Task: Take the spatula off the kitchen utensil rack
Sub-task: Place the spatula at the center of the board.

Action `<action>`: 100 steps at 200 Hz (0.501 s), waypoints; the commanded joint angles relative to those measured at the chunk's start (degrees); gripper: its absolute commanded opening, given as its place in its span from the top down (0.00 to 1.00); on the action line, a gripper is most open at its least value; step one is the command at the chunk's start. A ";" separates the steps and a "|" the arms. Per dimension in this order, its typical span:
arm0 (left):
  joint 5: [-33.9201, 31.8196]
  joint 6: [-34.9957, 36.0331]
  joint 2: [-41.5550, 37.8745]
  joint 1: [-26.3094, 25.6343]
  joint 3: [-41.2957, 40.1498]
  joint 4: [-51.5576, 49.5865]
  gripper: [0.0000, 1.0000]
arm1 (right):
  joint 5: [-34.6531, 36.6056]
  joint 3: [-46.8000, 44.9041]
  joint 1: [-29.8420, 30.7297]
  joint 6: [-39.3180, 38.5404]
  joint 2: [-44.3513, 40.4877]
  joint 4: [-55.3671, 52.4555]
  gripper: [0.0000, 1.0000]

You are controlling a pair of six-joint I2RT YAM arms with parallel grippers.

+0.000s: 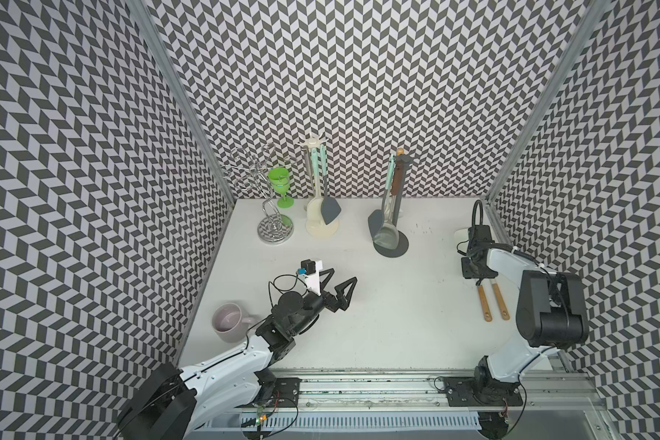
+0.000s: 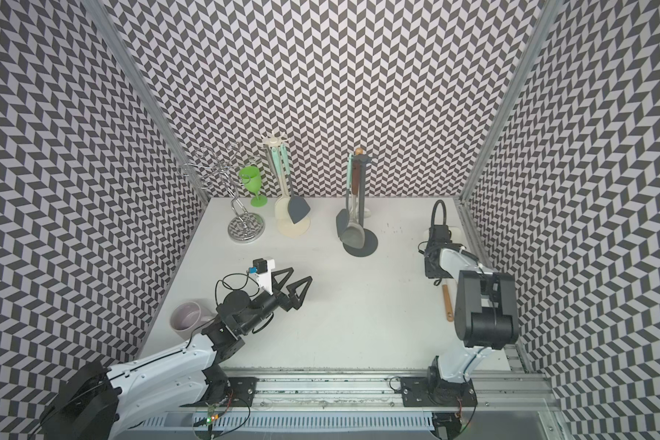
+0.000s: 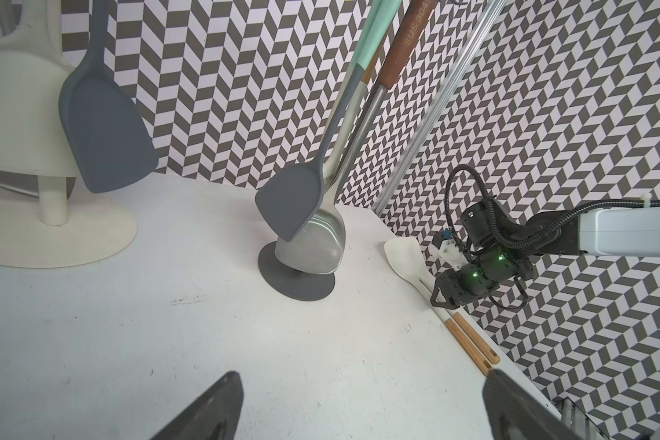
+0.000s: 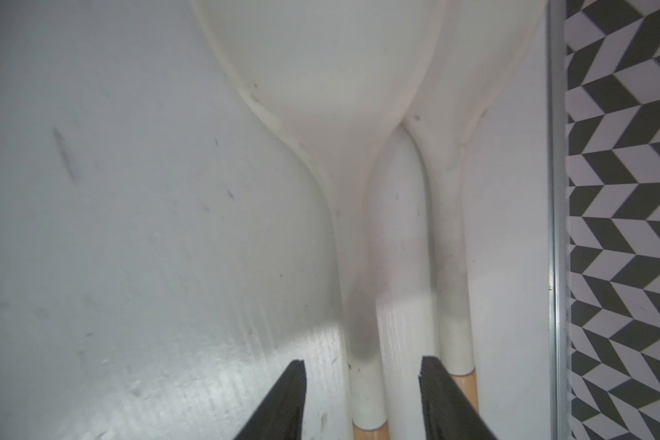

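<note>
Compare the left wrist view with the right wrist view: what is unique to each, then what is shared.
Left wrist only: the cream rack with a hanging grey spatula, the dark rack with a second grey spatula and a steel turner, the open left end effector. Right wrist only: nothing separate, just a close-up of utensil necks. Shared: two white wooden-handled utensils lying on the table, the right end effector open over one handle, the chevron wall.

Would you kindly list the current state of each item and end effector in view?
Left end effector: open, empty.
White utensils: lying flat.
Right end effector: open, straddling one utensil handle.
Cream-rack spatula: hanging.
Dark-rack spatula: hanging.
Steel turner: hanging.
Green goblet: upright.
Mug: upright, empty.
</note>
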 commanded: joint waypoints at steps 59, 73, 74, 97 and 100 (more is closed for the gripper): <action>-1.18 3.01 -5.29 0.18 -0.02 -1.53 0.00 | -8.35 -0.13 0.33 8.30 -21.00 3.23 0.11; -1.65 3.41 -6.90 0.10 0.17 -2.72 0.00 | -10.92 -0.40 0.40 10.17 -25.12 3.61 0.04; -1.66 3.48 -7.03 0.08 0.16 -2.72 0.00 | -11.11 -0.50 0.41 10.40 -25.41 3.67 0.03; -2.02 4.16 -9.69 -0.13 0.24 -3.85 0.00 | -13.86 -3.05 0.43 15.96 -32.32 6.24 0.00; -2.14 4.21 -9.94 -0.12 0.17 -3.93 0.00 | -14.07 -3.37 0.43 16.97 -33.23 6.62 0.00</action>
